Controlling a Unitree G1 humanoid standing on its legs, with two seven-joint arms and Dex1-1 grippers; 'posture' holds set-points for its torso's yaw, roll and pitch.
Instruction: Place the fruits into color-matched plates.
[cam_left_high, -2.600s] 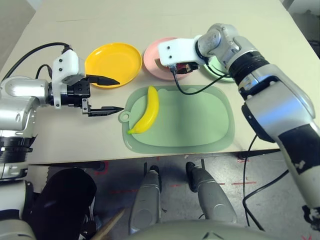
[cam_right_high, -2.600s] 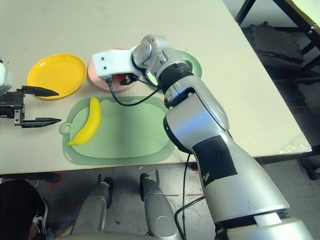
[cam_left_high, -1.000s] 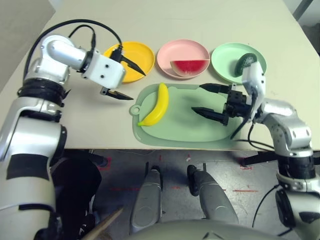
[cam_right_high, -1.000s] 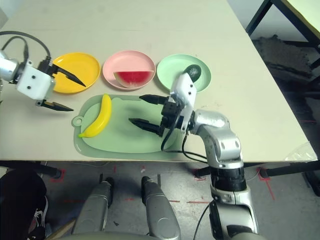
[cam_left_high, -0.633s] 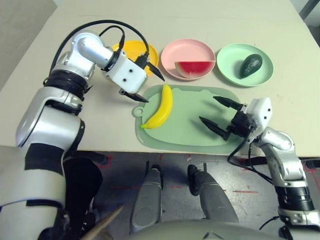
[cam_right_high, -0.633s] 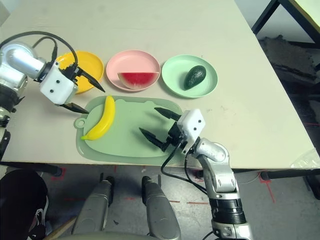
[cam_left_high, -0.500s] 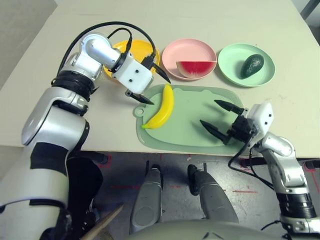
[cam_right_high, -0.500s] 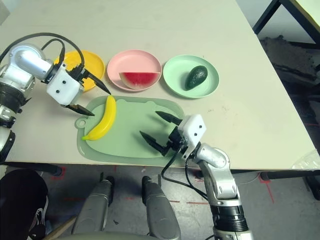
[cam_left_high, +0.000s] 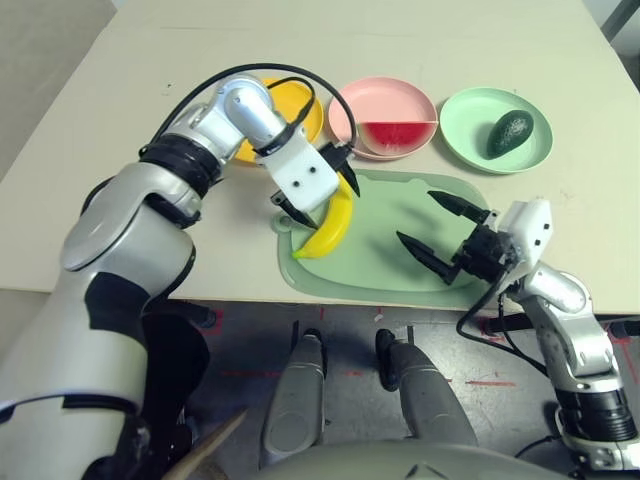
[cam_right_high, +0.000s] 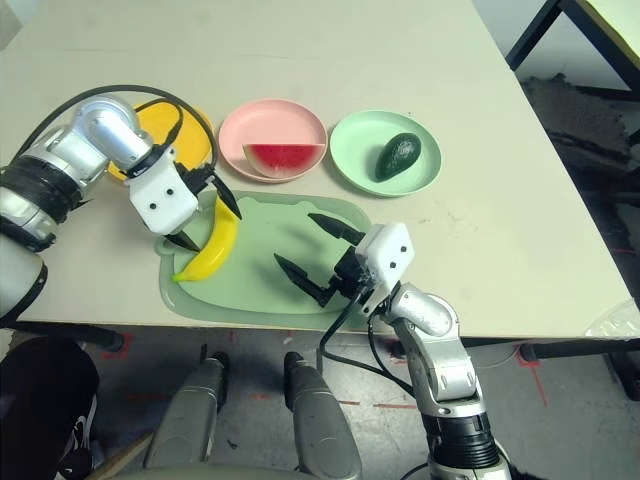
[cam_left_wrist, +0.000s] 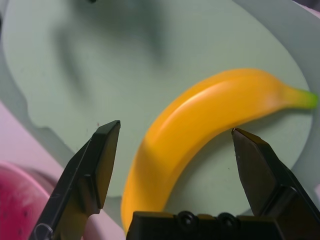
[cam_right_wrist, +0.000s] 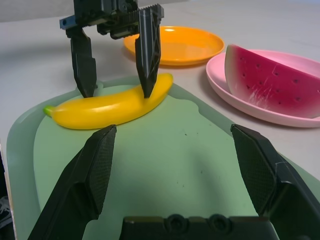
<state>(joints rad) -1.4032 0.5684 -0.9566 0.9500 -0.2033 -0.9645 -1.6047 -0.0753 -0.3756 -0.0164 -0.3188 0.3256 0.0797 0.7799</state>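
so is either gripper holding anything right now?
No. The left gripper is open, straddling the banana's middle on the cutting mat without closing. The right gripper is open, empty.

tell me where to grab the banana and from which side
Grip the banana across its thick middle, coming down from above. It lies flat on the mat, so only its two long sides are free, and the middle is the widest, most even part. The open left hand already straddles it there.

Yellow banana (cam_left_high: 328, 222) with a seemingly green tip, red watermelon (cam_left_high: 396, 134), dark green avocado (cam_left_high: 510, 132)
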